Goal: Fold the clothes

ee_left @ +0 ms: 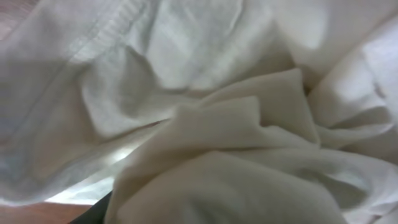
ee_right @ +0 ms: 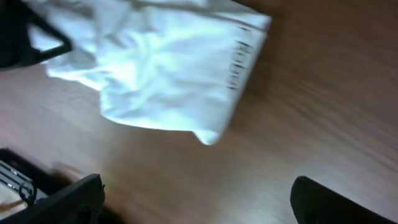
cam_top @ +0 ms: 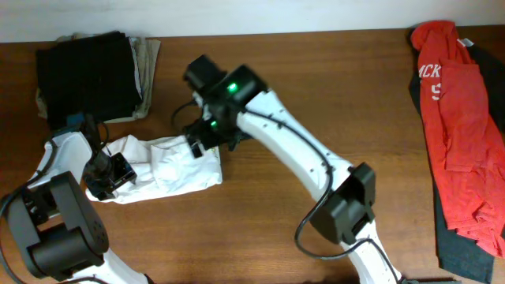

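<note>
Bunched on the worktop (cam_top: 316, 79), left of centre: crumpled white T-shirt (cam_top: 170, 172). Hovering wide and empty over its right corner: right tool (cam_top: 203, 140). Buried in its left folds, spread impossible to tell: left tool (cam_top: 110, 175). Smooth flat first, then pinch corners squarely.

I take this for a robotics lab: my left arm (cam_top: 55, 229) and right arm (cam_top: 292, 142) stand at a wooden table (cam_top: 331, 71). A red shirt (cam_top: 458, 118) lies at its edge.
</note>
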Tool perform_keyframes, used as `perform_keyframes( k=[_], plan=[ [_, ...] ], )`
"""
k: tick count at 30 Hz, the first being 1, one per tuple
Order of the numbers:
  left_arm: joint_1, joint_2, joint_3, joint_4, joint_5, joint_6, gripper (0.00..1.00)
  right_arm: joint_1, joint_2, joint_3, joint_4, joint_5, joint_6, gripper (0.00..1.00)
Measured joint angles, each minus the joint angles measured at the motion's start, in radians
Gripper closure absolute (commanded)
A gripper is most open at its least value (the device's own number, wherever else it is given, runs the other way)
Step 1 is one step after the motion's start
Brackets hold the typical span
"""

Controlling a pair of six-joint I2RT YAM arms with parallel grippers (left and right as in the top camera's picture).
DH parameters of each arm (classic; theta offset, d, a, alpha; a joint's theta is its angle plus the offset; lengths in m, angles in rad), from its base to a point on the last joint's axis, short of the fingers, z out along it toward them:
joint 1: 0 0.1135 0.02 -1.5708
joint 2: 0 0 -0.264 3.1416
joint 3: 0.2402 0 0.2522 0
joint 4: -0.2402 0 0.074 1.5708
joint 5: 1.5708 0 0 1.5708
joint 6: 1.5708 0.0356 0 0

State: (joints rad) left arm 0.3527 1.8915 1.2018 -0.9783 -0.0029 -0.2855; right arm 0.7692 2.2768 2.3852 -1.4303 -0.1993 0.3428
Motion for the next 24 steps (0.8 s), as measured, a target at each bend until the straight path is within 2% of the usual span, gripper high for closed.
perform_keyframes(
  k=[1,3,4,5,6,7,8,13,16,20,22,24],
  plan=[
    [0.019,0.000,0.000,0.001,-0.010,-0.012,0.38,0.038,0.001,0.000,0.029,0.005,0.020,0.00],
    [0.066,0.000,0.000,0.003,-0.021,-0.040,0.36,0.097,0.013,0.000,0.085,0.011,0.037,0.12],
    [0.092,0.000,0.000,0.003,-0.024,-0.055,0.32,0.119,0.027,0.000,0.108,0.013,0.048,0.18],
    [0.114,0.000,0.000,0.003,-0.023,-0.067,0.22,0.135,0.051,0.000,0.126,0.016,0.055,0.22],
    [0.135,0.000,0.000,0.002,-0.023,-0.069,0.03,0.138,0.066,-0.002,0.130,0.017,0.068,0.22],
    [0.145,0.000,0.000,0.000,-0.019,-0.080,0.01,0.138,0.077,-0.002,0.131,0.023,0.071,0.22],
    [0.148,0.000,0.000,-0.001,-0.019,-0.080,0.01,0.136,0.085,-0.002,0.133,0.030,0.073,0.19],
    [0.149,0.000,0.000,-0.001,-0.003,-0.086,0.01,0.119,0.148,-0.002,0.134,0.095,0.103,0.20],
    [0.149,0.000,0.000,-0.001,0.000,-0.086,0.01,0.092,0.201,-0.002,0.134,0.100,0.121,0.36],
    [0.149,0.000,0.000,0.000,0.000,-0.086,0.01,0.072,0.261,-0.003,0.140,0.071,0.129,0.41],
    [0.149,0.000,0.000,0.000,0.002,-0.086,0.01,0.074,0.275,-0.003,0.151,0.060,0.129,0.49],
    [0.149,0.000,0.000,0.000,0.003,-0.085,0.01,0.077,0.283,-0.003,0.153,0.055,0.130,0.49]
  ],
)
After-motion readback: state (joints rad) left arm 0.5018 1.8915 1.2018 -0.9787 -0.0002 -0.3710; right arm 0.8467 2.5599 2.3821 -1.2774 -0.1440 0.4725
